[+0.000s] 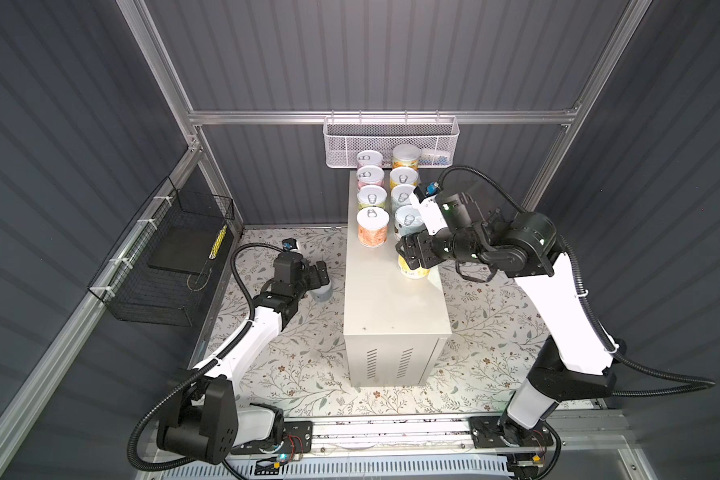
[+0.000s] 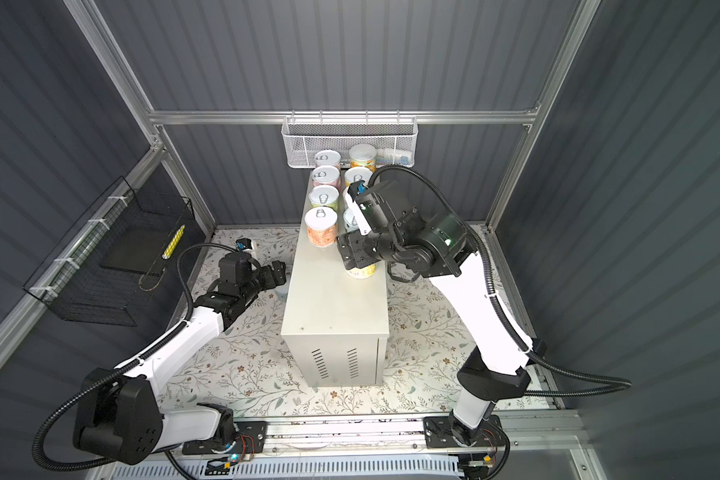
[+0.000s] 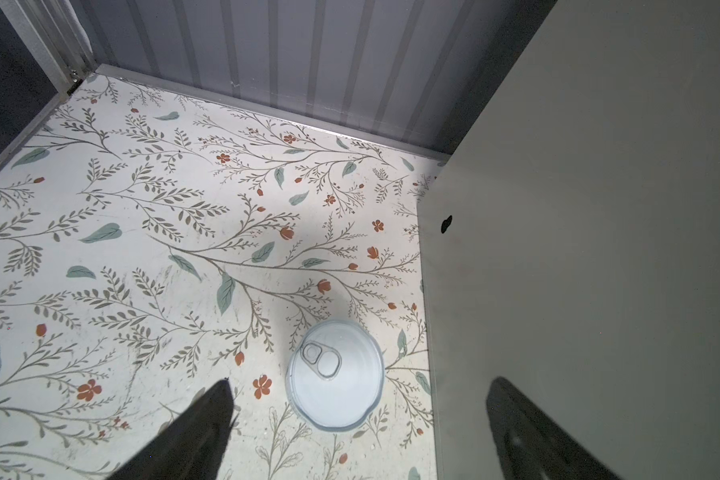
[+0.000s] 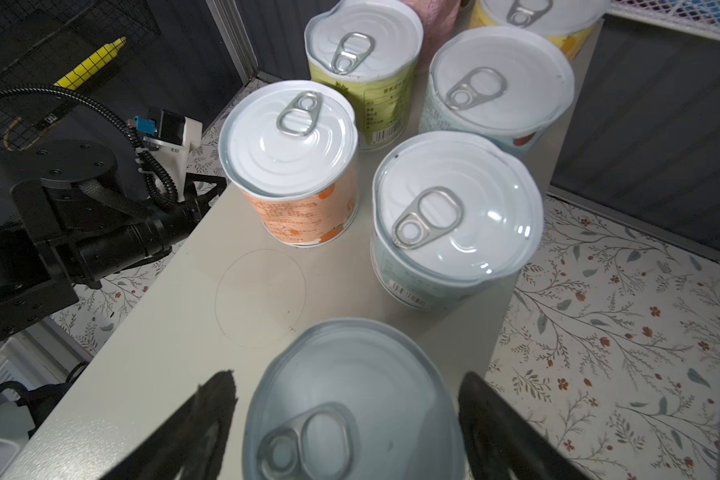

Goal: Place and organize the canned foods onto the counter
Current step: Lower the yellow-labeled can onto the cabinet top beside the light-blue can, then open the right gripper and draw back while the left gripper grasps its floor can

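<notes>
Right gripper (image 4: 348, 376), jaws apart, straddles the yellow can (image 1: 414, 272) standing on the counter (image 1: 391, 307).

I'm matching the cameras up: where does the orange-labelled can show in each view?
In a top view: orange-labelled can, nearest in the left row on the counter.
In a top view: same place.
Left wrist: not in it.
Right wrist: on the counter, beside the pale blue can, at.
Shared landmark: the cream counter, seen in all four.
</notes>
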`<state>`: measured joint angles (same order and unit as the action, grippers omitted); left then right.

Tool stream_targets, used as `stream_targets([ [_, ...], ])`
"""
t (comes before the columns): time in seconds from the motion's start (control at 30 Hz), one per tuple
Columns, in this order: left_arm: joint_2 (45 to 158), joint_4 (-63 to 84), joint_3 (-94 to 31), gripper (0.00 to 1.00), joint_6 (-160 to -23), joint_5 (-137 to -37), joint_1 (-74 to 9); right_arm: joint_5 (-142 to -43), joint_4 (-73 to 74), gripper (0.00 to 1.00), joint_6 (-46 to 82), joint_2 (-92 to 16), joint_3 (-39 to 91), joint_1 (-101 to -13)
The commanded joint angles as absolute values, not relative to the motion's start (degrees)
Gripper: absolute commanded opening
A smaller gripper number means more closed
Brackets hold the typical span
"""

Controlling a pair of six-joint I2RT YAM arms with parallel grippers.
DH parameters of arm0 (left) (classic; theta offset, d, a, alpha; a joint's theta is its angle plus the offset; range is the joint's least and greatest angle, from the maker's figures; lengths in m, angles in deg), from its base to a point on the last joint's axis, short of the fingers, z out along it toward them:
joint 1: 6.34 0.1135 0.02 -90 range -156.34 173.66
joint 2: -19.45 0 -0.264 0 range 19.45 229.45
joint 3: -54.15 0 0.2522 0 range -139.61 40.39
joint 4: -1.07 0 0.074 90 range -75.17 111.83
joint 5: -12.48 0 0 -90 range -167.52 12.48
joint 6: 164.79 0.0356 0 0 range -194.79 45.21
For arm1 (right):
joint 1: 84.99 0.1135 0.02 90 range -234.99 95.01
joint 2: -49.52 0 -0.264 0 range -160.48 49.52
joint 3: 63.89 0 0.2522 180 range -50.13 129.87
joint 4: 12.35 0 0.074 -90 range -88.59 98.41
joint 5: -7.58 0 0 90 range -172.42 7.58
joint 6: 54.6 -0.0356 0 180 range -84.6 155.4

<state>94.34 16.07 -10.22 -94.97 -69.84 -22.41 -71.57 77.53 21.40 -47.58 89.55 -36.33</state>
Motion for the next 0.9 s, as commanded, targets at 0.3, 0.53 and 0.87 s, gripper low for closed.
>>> stream_targets([
  [0.3, 95.52, 16.41, -11.69, 0.96, -95.14, -69.61, -22.6, -71.33, 61.38, 0.74, 21.16, -28.11, 65.33, -33.4],
  [0.53, 95.87, 16.61, -11.69, 0.95, -94.92, -69.7, -22.6, -73.02, 60.75, 0.53, 19.24, -25.99, 57.89, -33.44],
  [0.87, 96.09, 16.75, -11.63, 0.95, -94.92, -69.72, -22.6, -70.28, 60.11, 0.57, 19.22, -27.52, 57.09, -33.49],
])
